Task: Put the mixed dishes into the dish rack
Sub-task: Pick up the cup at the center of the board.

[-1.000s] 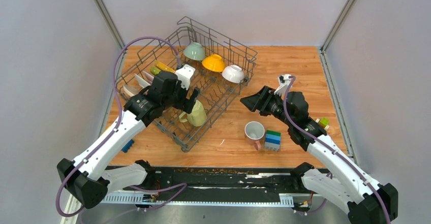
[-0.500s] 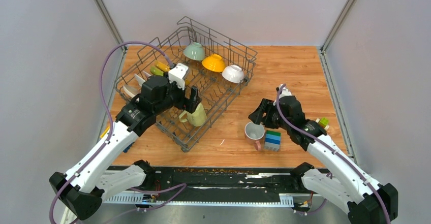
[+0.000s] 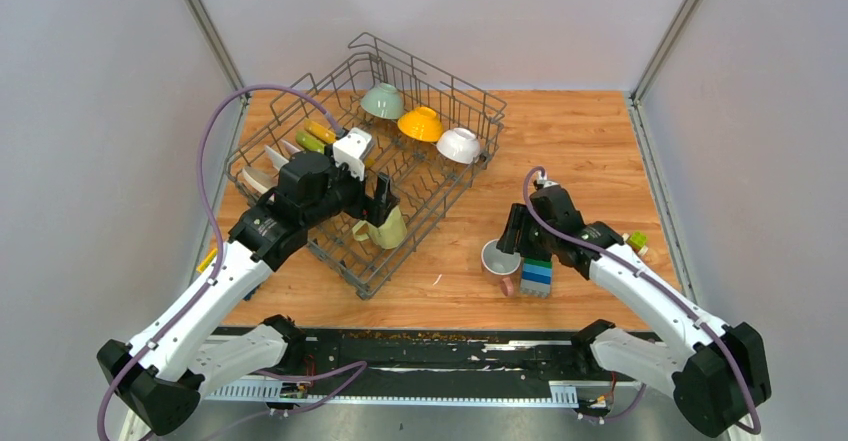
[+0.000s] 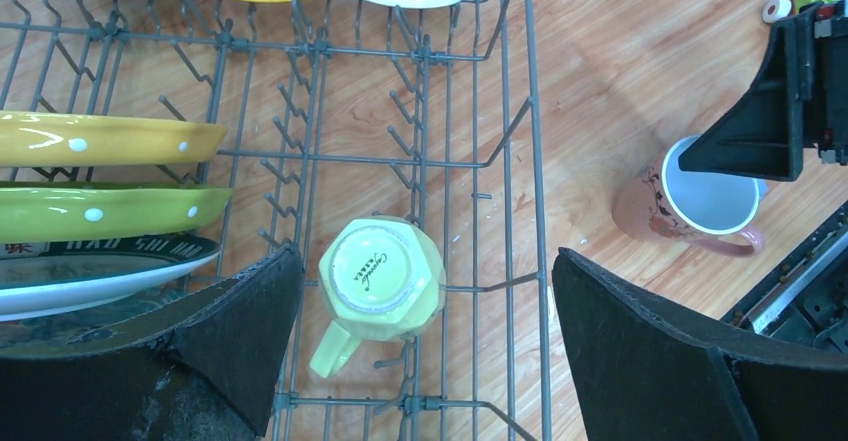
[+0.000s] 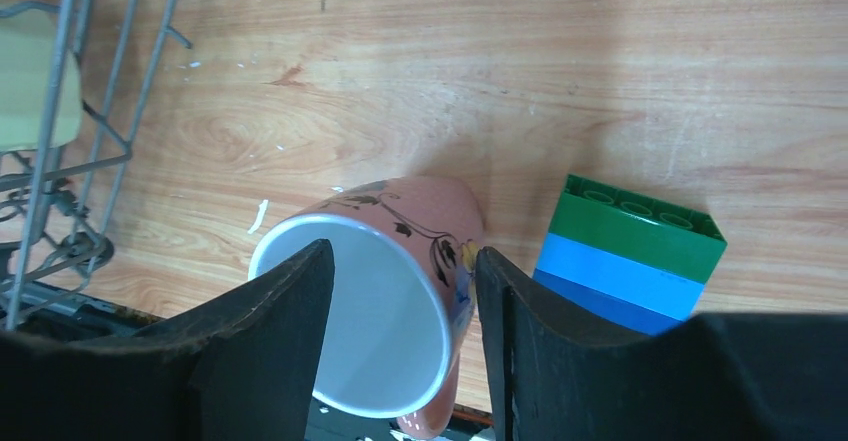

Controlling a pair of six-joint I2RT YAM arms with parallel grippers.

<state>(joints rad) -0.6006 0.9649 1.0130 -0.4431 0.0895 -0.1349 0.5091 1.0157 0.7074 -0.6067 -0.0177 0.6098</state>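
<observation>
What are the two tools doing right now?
Left tool: open, empty, over the pale yellow ceramic mug.
Right tool: open around the pink flowered ceramic mug's wall, not clamped.

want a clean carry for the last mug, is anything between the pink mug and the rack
Nothing visible does. Only bare table lies between the pink mug and the rack. The toy blocks stand on the mug's other side, away from the rack. The right claw is at the mug, open.

Pink mug (image 5: pixel 420 216) upright on the table (image 3: pixel 580 141) near the grey wire rack (image 3: pixel 440 86), with plates (image 4: pixel 100 141) on edge, three bowls (image 3: pixel 421 123) and a yellow mug (image 4: pixel 380 276) upside down inside.
</observation>
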